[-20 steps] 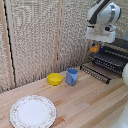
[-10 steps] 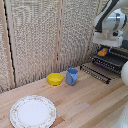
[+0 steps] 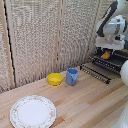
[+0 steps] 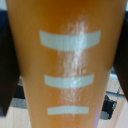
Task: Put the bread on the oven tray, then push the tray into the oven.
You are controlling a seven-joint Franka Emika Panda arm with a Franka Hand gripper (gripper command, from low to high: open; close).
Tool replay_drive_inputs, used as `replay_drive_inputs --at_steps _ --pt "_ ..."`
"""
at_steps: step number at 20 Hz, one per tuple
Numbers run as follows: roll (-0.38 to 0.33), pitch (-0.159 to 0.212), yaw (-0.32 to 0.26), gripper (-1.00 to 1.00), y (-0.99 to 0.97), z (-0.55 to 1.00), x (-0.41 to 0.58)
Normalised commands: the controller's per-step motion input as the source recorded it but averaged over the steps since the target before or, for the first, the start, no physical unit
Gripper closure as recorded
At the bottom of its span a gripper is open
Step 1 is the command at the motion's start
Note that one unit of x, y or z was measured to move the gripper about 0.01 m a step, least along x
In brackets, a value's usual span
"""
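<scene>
The clamp (image 3: 106,51) is hanging over the oven pan (image 3: 111,62) at the exterior view's right, its fingers closing on the bread (image 3: 105,54); the bread (image 4: 65,65) is filling the wrist view, orange-brown with pale bars; the yellow bowl (image 3: 55,78) and blue cup (image 3: 72,76) are sitting side by side, contents probably nil but hard to see; the patterned plate (image 3: 33,111) is lying bare.

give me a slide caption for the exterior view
Gripper holding the bread above the oven pan, cup and bowl nearby.
</scene>
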Motion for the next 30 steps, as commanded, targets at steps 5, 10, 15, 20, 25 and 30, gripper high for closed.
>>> replay_drive_inputs --at_steps 5,10,15,20,25,30 --pt "0.056 -0.157 0.011 1.0 -0.75 0.15 0.086" --pt "0.019 -0.054 -0.039 -1.0 -0.7 0.07 0.258" --pt "0.0 0.0 -0.007 -1.0 -0.03 0.0 0.059" --pt "0.001 0.009 0.008 -1.0 -0.12 0.02 0.038" --pt "-0.011 0.01 0.078 -1.0 0.12 0.38 0.023" --pt "-0.036 0.073 0.079 -1.0 0.62 0.84 -0.074"
